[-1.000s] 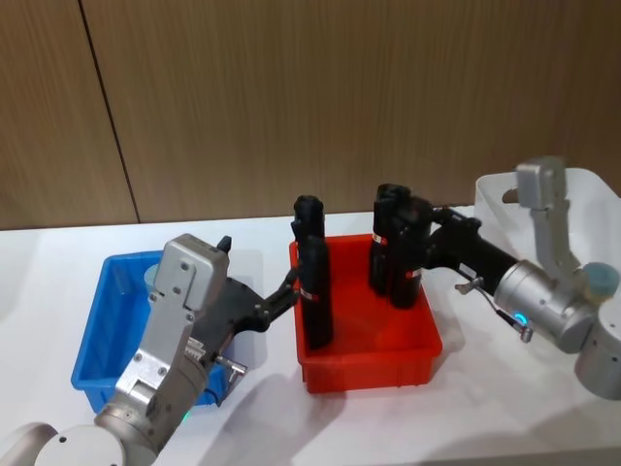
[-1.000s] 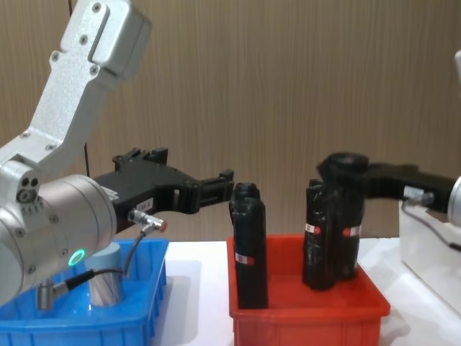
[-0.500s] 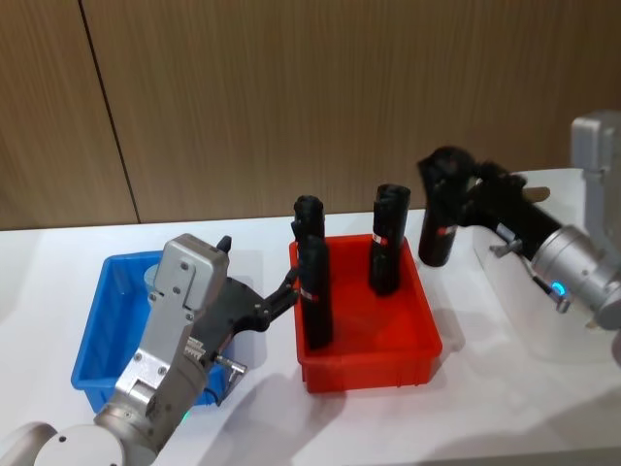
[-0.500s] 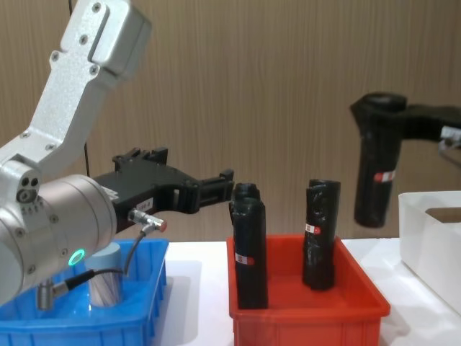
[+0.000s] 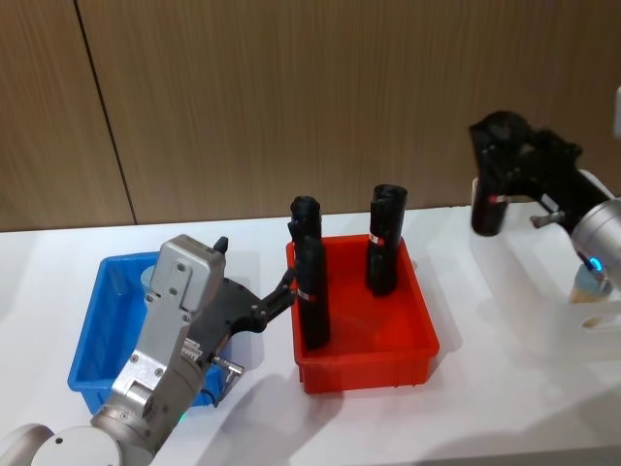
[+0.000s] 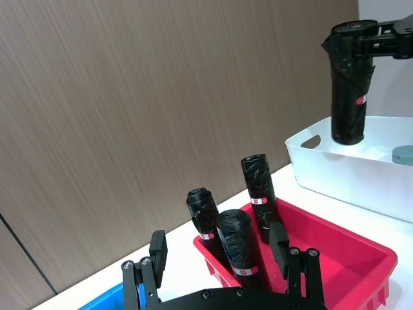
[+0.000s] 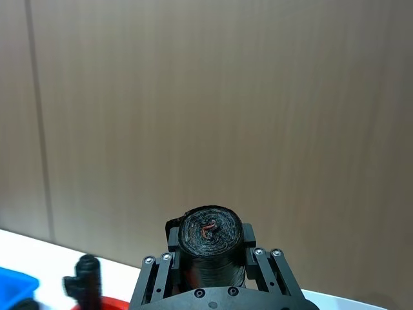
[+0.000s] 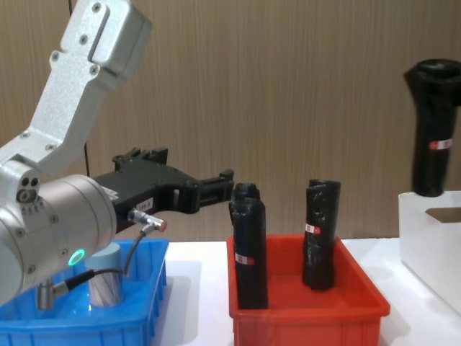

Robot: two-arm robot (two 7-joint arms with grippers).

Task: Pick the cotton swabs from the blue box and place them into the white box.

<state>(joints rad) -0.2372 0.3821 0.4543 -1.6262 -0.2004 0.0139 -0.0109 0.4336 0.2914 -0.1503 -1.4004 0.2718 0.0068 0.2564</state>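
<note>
One of the cotton swabs (image 8: 106,285), a small cylinder with a pale lid, stands in the blue box (image 8: 148,317) on the left. Another pale lid (image 6: 403,155) shows inside the white box (image 6: 348,177) on the right. My left gripper (image 6: 218,248) hangs open and empty above the blue box's inner side, level with the roll tops in the red bin. High on the right, my right gripper (image 7: 211,248) is shut on the top of a tall black roll (image 8: 432,130). That roll hangs upright over the white box (image 8: 425,231).
A red bin (image 5: 364,335) sits between the two boxes with three black rolls (image 5: 310,277) (image 5: 383,243) standing in it. A wooden wall rises close behind the white table (image 5: 466,408), which has bare surface in front of the bins.
My right gripper has lifted one black roll out of the red bin and carried it up and to the right, over the white box. The left arm has not moved.
</note>
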